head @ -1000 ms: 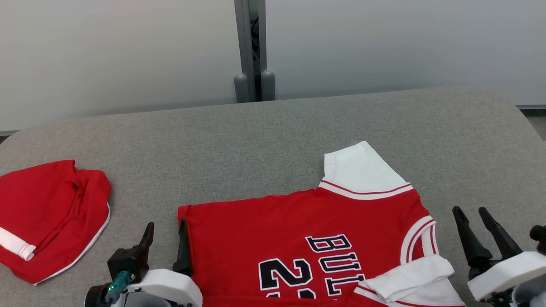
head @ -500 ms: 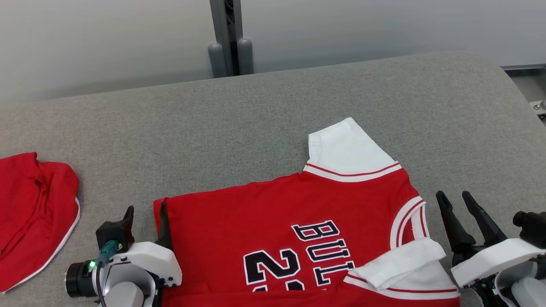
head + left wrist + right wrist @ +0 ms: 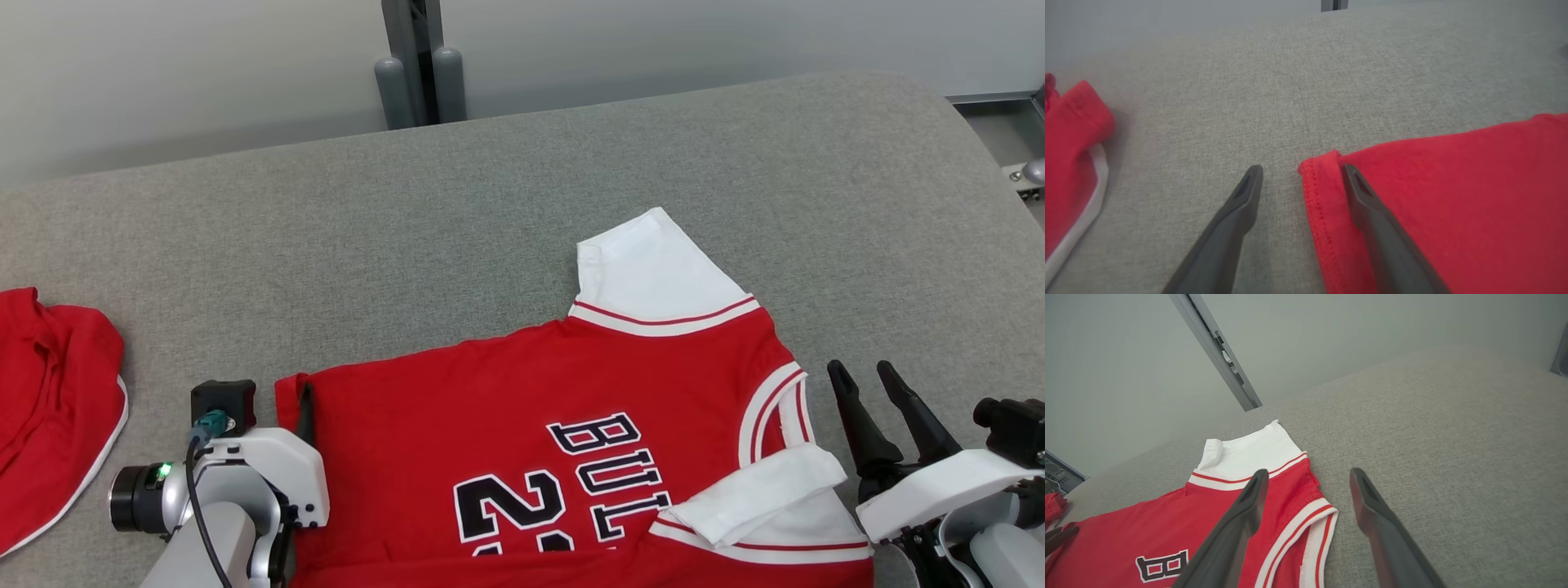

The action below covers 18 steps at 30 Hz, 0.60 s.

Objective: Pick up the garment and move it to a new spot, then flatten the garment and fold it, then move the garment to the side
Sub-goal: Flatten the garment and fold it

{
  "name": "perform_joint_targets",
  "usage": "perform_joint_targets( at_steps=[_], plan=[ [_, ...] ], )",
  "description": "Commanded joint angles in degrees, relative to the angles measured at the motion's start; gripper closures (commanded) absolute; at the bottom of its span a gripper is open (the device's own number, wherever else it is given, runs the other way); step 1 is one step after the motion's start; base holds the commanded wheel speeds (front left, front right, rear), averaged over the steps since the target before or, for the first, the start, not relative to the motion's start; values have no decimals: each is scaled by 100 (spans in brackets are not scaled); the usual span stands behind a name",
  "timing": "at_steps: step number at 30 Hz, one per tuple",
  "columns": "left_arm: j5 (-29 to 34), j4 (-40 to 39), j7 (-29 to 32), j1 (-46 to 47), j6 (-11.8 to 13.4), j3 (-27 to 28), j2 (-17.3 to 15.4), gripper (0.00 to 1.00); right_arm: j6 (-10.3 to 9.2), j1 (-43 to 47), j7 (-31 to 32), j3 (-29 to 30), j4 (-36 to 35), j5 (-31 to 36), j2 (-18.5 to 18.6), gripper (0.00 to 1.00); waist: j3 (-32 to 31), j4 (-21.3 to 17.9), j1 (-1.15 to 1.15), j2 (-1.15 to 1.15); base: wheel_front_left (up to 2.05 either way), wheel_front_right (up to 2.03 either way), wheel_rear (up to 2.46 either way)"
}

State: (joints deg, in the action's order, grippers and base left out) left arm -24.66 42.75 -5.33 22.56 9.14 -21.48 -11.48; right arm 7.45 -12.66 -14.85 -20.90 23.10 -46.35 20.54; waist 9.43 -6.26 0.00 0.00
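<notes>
Lying crumpled far left is another red garment (image 3: 49,408); the left gripper (image 3: 1302,170) is straddling the hem corner of the red jersey (image 3: 531,392), fingers spread and empty; the jersey is lying flat on the grey desk (image 3: 490,204); the right gripper (image 3: 860,369) is hovering just beside its striped right edge, fingers released.

The red jersey (image 3: 457,408) bears black letters "BUL" and a large 2, both cut off
</notes>
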Motion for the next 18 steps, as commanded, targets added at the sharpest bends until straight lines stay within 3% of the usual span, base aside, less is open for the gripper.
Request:
perform_joint_targets(
  at_steps=[1, 10, 11, 13, 14, 18],
  plan=[
    [23, 23, -32, 90, -7, 0, -6, 0, 8, -82, -40, 0, 18, -23, 35, 0, 5, -4, 0, 0, 0, 0, 0],
    [-129, 302, -145, 292, -51, 36, 86, 0, 8, -102, -45, -91, 103, -102, 39, 0, 37, 2, 0, 0, 0, 0, 0],
    [-135, 328, -165, 317, -57, 39, 98, 9, 8, -105, -43, -97, 109, -110, 39, 0, 40, 4, 0, 0, 0, 0, 0],
    [-171, 406, -150, 341, -99, 36, 122, 65, 8, -126, -43, -102, 112, -112, 39, 0, 44, 6, 0, 0, 0, 0, 0],
    [-173, 440, -148, 366, -106, 31, 128, 100, 8, -135, -43, -104, 115, -106, 38, 0, 46, 5, 0, 0, 0, 0, 0],
    [-246, 527, -243, 427, -152, 54, 163, 100, 8, -145, -44, -105, 128, -117, 45, 0, 42, 15, 0, 0, 0, 0, 0]
  ],
)
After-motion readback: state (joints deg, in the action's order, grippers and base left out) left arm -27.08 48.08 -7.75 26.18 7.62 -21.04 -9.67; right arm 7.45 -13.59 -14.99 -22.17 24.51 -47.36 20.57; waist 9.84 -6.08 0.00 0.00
